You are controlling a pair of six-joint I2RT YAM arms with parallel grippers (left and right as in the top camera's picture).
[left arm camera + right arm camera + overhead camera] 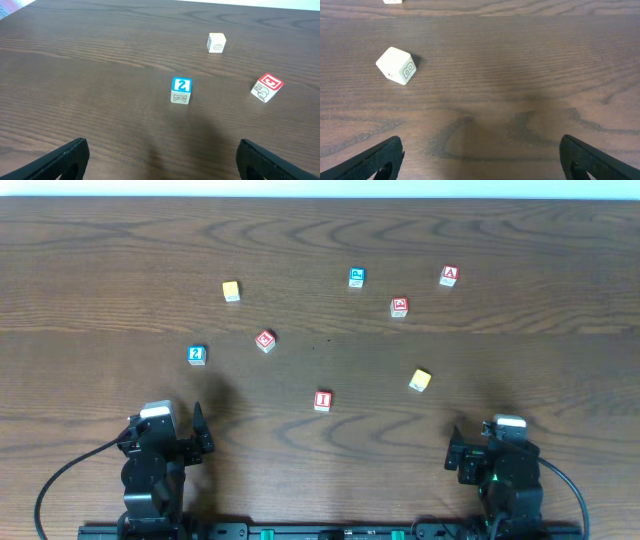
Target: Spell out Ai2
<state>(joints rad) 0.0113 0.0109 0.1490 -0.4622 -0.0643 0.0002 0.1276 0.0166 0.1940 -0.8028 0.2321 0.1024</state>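
Red-topped cube block marked A [449,275] lies far right. Red-topped cube marked I [322,400] lies centre-front, and blue-topped cube marked 2 [196,354] lies left. All 3 are well apart and unaligned, so no spelling is done yet. Left gripper [162,150] and right gripper [480,147] have jaws spread wide, holding nothing.

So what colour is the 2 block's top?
Blue; the 2 block shows best in left wrist.

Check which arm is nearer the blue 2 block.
Left. The left arm is close, just on the robot's side of the 2 block; the right arm is far off to the block's right.
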